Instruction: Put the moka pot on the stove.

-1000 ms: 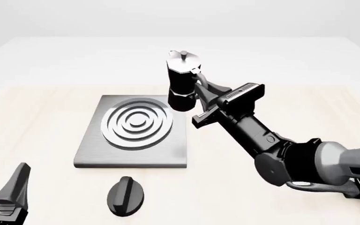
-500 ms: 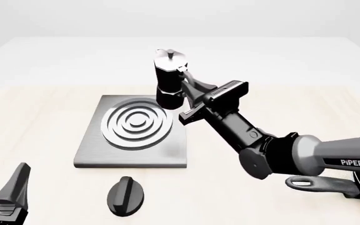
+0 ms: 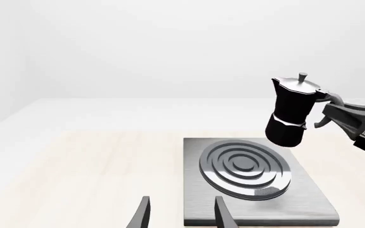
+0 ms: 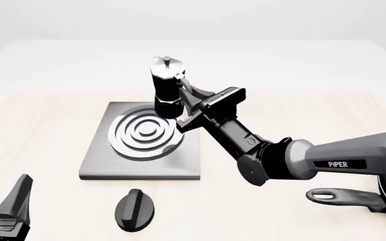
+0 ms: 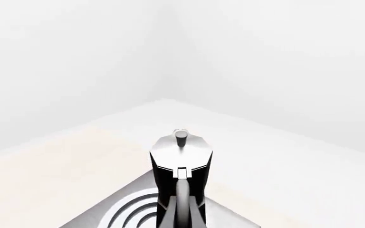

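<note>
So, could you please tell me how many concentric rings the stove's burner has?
3 raised silver rings around a small centre disc, all on the stove, whose burner sits toward its far side. The moka pot hangs over the burner's far right edge, possibly hiding part.

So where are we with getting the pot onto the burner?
Done: the right tool has the moka pot by its handle, lifted off the table. In hand: it hangs tilted over the stove at its far right edge. Left: centre it over the rings, lower, release. The left tool sits idle.
</note>
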Robot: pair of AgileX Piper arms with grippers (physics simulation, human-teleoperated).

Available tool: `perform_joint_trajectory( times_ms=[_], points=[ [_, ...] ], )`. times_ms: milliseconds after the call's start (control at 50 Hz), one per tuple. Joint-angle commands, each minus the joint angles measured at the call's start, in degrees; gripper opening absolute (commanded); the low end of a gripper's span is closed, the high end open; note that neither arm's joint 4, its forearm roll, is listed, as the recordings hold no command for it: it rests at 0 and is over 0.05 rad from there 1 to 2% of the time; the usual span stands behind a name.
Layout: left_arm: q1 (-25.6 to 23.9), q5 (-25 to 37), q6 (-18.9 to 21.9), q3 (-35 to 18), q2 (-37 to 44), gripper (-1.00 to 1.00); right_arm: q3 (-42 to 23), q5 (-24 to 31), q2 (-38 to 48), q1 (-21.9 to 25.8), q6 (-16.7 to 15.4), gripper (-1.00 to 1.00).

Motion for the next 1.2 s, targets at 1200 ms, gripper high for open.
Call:
perform_joint_trajectory(
  times_ms=[1200],
  points=[
    [0.00,0.00,0.00,0.00,0.00,1.00,-11.41,-0.69,12.94,2.60,4.47,-1.00]
  ],
)
